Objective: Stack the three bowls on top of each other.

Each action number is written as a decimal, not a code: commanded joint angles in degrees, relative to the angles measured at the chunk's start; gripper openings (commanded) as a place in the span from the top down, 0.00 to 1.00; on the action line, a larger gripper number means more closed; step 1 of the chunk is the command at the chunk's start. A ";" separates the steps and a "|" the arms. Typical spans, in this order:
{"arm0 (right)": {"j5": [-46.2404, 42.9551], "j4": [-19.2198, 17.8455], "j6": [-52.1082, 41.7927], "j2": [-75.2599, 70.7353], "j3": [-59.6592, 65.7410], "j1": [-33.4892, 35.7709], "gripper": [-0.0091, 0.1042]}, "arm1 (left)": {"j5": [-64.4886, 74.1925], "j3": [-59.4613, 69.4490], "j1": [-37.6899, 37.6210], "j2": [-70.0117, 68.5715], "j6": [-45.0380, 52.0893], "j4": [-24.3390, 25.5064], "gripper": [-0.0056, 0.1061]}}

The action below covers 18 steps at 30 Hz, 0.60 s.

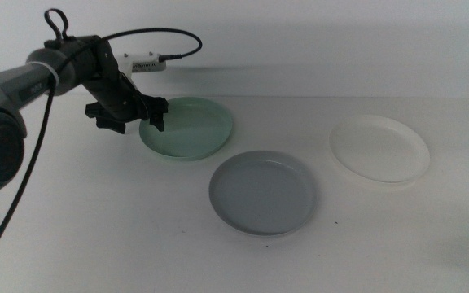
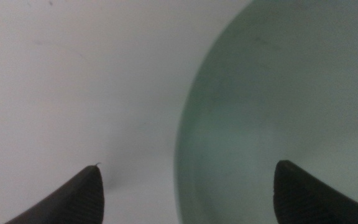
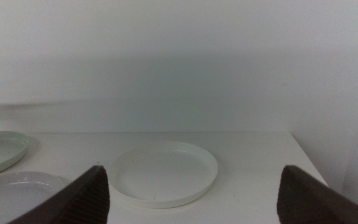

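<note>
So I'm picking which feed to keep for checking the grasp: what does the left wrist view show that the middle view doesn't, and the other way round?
Only the left wrist view shows the left gripper close up: open, its fingers straddling the mint green bowl's near rim, one outside, one over the inside. Only the middle view shows the grey bowl, the white bowl and the left arm reaching in; all three bowls sit apart, unstacked. Both show the mint green bowl and the white table. The right gripper appears in neither.

We see soft, even, dimmish light, faint shadows under the bowls on the counter (image 1: 137, 236), no glare; left wrist view blurry, close-up, fingers (image 2: 73, 199) defocused.
</note>
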 commanded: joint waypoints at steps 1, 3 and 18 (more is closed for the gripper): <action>-0.30 -0.41 -0.19 -0.29 0.17 -0.37 0.16 | -1.40 -0.56 0.07 0.08 0.00 -0.40 0.11; -0.30 -0.41 -0.19 -0.29 0.17 -0.37 0.16 | -1.42 -0.56 0.07 0.34 0.00 -0.40 0.15; -0.30 -0.41 -0.19 -0.29 0.17 -0.37 0.16 | -2.26 -0.83 0.67 -1.41 0.61 -2.36 0.97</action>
